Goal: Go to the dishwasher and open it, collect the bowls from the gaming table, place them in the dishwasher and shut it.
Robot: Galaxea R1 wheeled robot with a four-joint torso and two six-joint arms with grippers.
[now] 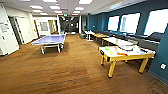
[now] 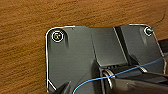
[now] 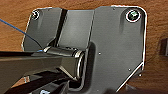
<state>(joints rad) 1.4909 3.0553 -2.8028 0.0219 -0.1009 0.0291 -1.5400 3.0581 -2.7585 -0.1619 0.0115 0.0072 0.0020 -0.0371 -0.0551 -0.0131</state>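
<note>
The gaming table [image 1: 125, 53], a long narrow white-topped table on yellow legs, stands on the brown carpet [image 1: 62, 72] beside the teal window wall [image 1: 160, 57], its long axis running roughly across the head view. Near its left end sits a small bright green bowl [image 1: 107, 48]; orange shapes [image 1: 121, 53] toward the middle are too blurred to name, as is the pale clutter beyond. A purple table-tennis table [image 1: 51, 39] stands well apart. Whether either gripper's fingers are spread or pressed together cannot be told.
</note>
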